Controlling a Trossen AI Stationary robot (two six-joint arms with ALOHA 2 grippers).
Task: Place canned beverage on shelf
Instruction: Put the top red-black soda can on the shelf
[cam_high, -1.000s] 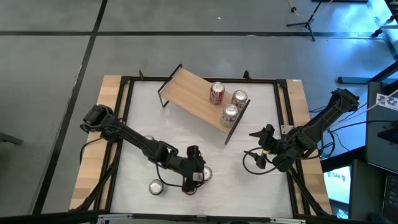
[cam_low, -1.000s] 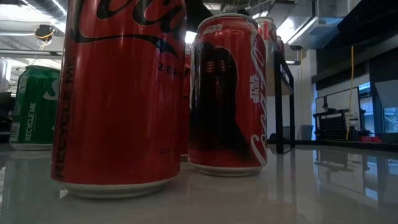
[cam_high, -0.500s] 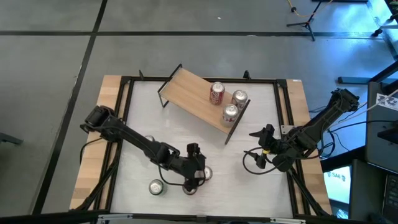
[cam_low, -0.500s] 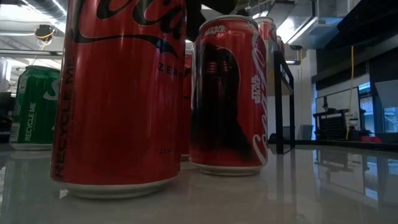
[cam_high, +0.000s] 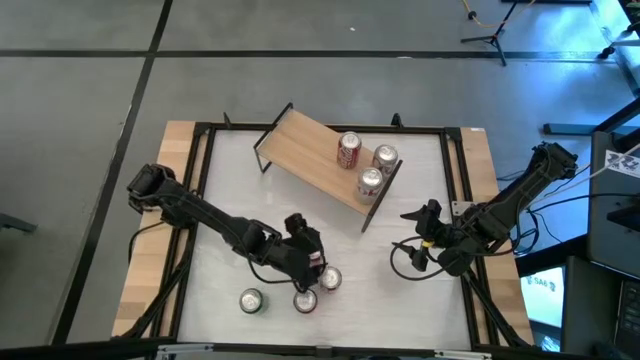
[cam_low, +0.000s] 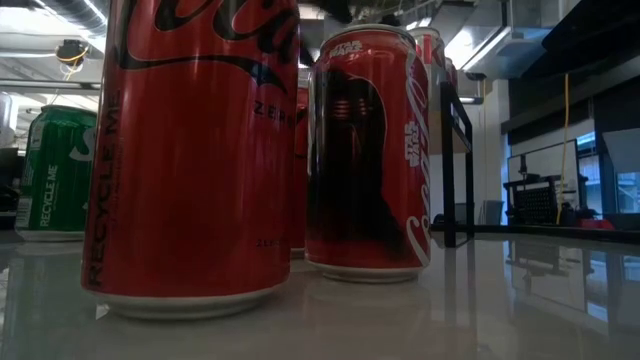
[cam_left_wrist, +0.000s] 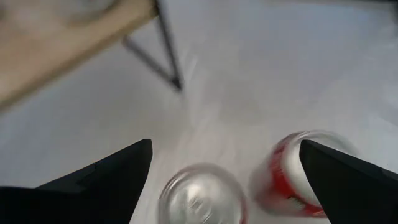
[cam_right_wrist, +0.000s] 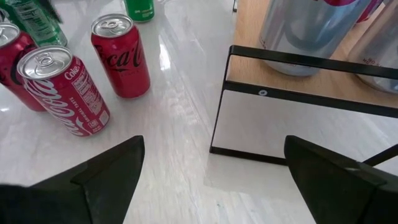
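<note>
The shelf (cam_high: 318, 158) is a light-wood board on thin black legs, set askew at the far middle of the table, with three cans (cam_high: 370, 182) standing on its right end. Five more cans stand on the table: two green ones (cam_high: 250, 300) and three red ones (cam_high: 305, 300) (cam_high: 328, 279). My left gripper (cam_high: 303, 238) hovers open just beyond two of the red cans and holds nothing. Its wrist view looks down on two can tops (cam_left_wrist: 200, 196) (cam_left_wrist: 298, 171) past its open fingers (cam_left_wrist: 106, 177). My right gripper (cam_high: 405, 232) waits open right of the shelf.
A black frame (cam_high: 200, 180) runs round the white table top, with bare white surface between the shelf and the front cans. In the low view two red cans (cam_low: 195, 150) (cam_low: 365, 150) fill the foreground, with a green can (cam_low: 55, 170) behind on the left. The shelf's black leg (cam_right_wrist: 298, 59) stands close before my right gripper.
My left gripper has risen from right over two of the red cans and drawn back toward the far edge, rolling its wrist as it went. Both cans now show uncovered, standing where they were. Its fingers have stayed open.
</note>
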